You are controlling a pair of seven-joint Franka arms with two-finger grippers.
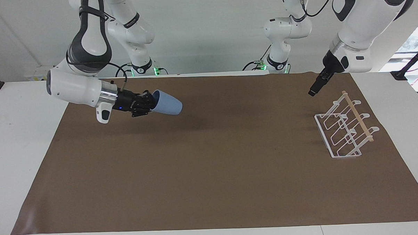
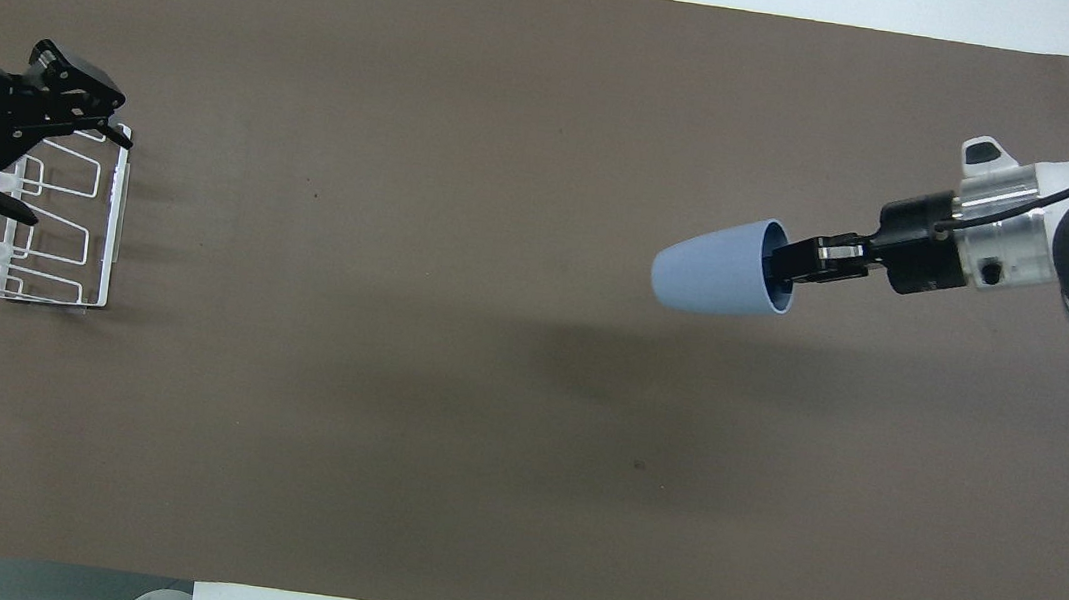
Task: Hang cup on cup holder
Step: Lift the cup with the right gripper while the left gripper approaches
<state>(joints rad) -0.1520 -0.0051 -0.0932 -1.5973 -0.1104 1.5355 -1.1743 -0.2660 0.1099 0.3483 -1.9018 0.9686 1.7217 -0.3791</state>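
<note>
The right gripper (image 1: 149, 104) is clamped on the rim of the cup (image 1: 167, 105), one finger inside the mouth and one outside, and carries it in the air on its side, base pointing toward the left arm's end of the table, over the brown mat (image 1: 211, 187) at the right arm's end. The rack (image 1: 345, 130) sits on the mat at the left arm's end, well apart from the cup, with its wooden rod (image 1: 357, 116) across the top and its prongs (image 1: 338, 135) sloping down to the base frame. The left gripper (image 2: 64, 101) hangs over the rack's edge nearer the middle of the table, fingers spread apart, holding nothing. The step in hand looks like the carry toward the rack, or a handover to the left gripper. To do it well, the pinch on the thin rim should stay firm, since a tapered, smooth cup could pivot or slip; the travel should be level and unhurried; and before release the mouth should be turned to face a prong and slid on squarely, without nudging the light rack. No brand, label or writing can be read on the cup, rack or mat.
</note>
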